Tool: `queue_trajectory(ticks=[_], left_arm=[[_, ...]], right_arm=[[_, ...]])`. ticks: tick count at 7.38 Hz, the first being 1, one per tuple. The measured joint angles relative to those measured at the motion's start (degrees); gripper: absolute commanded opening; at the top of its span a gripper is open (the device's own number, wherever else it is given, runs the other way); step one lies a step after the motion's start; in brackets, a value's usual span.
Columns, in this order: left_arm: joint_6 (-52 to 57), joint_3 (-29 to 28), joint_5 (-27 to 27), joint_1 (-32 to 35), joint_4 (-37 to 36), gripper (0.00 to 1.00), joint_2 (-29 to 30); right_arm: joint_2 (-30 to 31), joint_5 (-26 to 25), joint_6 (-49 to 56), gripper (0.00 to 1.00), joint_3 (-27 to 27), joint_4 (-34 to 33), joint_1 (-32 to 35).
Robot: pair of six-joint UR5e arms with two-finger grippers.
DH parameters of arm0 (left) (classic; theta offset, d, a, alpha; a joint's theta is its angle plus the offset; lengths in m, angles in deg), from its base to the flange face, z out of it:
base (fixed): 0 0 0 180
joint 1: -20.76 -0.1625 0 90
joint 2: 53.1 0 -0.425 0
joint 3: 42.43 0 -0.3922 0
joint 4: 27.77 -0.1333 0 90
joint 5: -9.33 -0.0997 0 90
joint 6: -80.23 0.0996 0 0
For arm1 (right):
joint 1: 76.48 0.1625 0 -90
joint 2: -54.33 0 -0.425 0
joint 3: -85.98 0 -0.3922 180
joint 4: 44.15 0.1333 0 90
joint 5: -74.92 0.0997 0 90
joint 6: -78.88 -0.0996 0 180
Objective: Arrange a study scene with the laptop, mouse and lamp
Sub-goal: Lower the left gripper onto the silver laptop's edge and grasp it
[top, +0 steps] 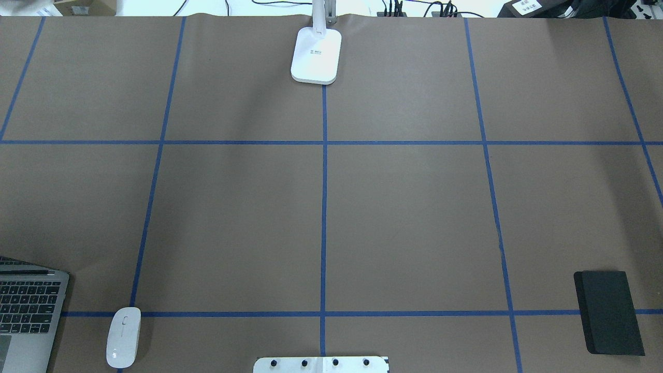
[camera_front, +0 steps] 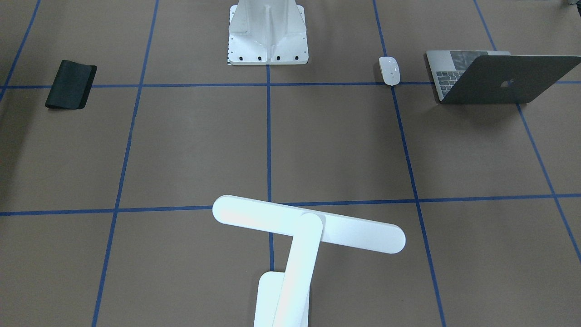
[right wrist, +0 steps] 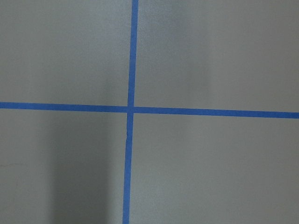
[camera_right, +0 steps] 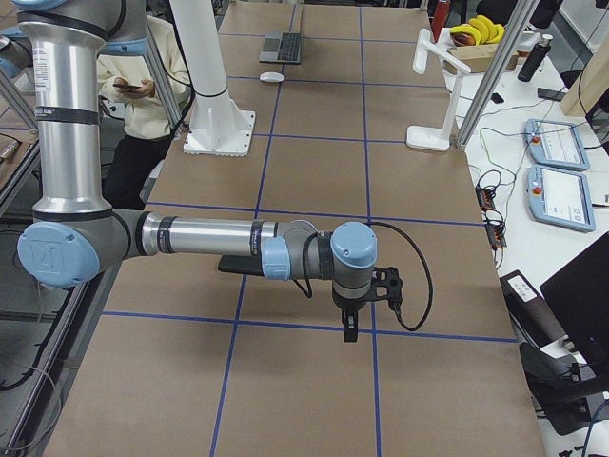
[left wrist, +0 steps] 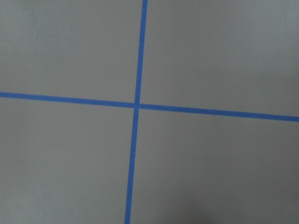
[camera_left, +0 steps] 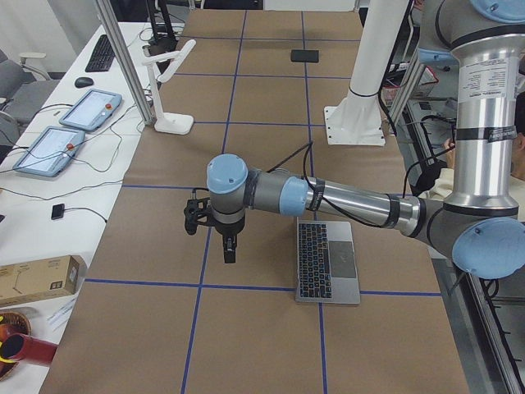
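Laptop (camera_front: 504,79) open at upper right, mouse (camera_front: 389,70) just beside it, lamp (camera_front: 308,225) bottom centre. Left gripper (camera_left: 230,246) and right gripper (camera_right: 350,324) hover over bare table (camera_front: 340,145); I cannot tell whether either claw is open. Grab that lamp high and it probably tips!

Thin black mat (top: 610,312) flat on the brown table (top: 414,223), white bolted pedestal (camera_front: 268,34), blue tape grid (top: 323,207).

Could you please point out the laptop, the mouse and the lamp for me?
laptop (camera_front: 507,83): front-facing view, on the lid's logo.
mouse (camera_front: 389,70): front-facing view, on its top shell.
lamp (camera_front: 261,216): front-facing view, on its bar head.
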Motion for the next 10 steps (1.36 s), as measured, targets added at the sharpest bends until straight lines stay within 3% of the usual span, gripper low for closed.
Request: queue_trajectory(ticks=[2, 3, 4, 5, 7, 10], left_arm=[[-1.4, 0.7, 0.3, 0.0, 2.2, 0.96, -2.1], [-5.1, 1.7, 0.5, 0.0, 2.4, 0.84, -2.5], [-10.8, 2.9, 0.5, 0.0, 2.5, 0.97, -3.0], [-17.8, 3.9, 0.5, 0.0, 2.5, 0.99, -3.9], [-32.5, 5.5, 0.6, -0.1, 3.2, 0.99, -8.2], [-46.1, 6.8, 2.6, -0.1, 8.8, 0.99, -19.4]], right_arm=[[0.4, -0.2, 0.1, 1.0, 0.2, 1.4, 0.0], [0.4, -0.6, 0.2, 1.0, 0.4, 2.3, 0.0], [0.5, -1.1, 0.2, 1.0, 0.9, 2.9, 0.0], [0.9, -1.0, 0.0, 1.0, 1.3, 3.1, 0.0], [3.1, 1.2, -0.1, 1.0, 1.4, 3.2, 0.0], [6.2, 4.2, 0.0, 1.0, -0.1, 3.4, 0.0]])
